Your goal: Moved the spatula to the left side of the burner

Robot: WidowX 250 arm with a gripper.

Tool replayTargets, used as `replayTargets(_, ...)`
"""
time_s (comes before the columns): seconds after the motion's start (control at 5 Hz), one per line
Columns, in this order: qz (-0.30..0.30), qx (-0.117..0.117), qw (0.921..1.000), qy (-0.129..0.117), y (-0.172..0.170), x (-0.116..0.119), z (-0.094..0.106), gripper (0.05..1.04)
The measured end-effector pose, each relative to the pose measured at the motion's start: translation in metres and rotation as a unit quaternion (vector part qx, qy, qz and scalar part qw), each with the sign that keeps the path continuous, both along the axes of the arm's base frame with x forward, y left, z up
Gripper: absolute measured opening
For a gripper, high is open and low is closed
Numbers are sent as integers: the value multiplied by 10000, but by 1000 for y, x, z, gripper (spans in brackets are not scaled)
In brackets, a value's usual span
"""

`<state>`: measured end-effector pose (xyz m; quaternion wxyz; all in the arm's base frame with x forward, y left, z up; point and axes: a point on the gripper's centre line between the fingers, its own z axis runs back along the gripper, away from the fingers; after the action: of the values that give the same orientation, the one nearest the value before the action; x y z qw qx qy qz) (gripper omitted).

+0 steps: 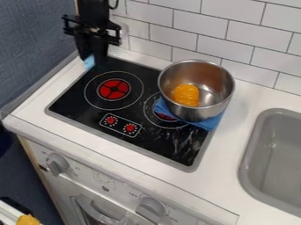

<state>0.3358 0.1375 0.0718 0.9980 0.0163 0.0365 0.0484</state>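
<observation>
Spatula-wise: only a small light-blue bit, prob. the spatula (pixel 89 62), is showing at the far L corner of the stovetop (pixel 70 105), right by the tool (pixel 93 56). Visible bit is running short & roughly up-down in view, slanting a little; rest is hiding behind/under the tool, so can't tell which end is pointing where, nor the full long axis. Tool is hanging down from the top L; can't tell if it's standing wide, narrow or holding the bit.

Containers: metal pot (pixel 218 81) is sitting upright, mouth up, over the R burner (pixel 152 110), w/ a folded blue cloth (pixel 210 123) poking out underneath, front & R. Inside, an orange-yellow lump (pixel 185 95) is lying on the pot floor, toward the L side. Grey sink (pixel 251 151) is sitting sunk into the white desk (pixel 232 140), R of the stovetop.

Rest: L burner (pixel 113 89) is showing its red centre, betw. spatula bit & stovetop knobs (pixel 120 125). Btm L corner, another yellow thing (pixel 27 219) is peeking in, partly cut off.
</observation>
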Motion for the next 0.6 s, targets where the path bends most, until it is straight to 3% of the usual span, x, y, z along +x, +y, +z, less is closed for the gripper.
replayTargets(0.2,-90,110,9997,183,16,7,-19,328)
replayTargets(0.4,-89,201,9996,198,19,9,-28,328)
replayTargets(0.6,14,191,9990,405,21,9,-44,328)
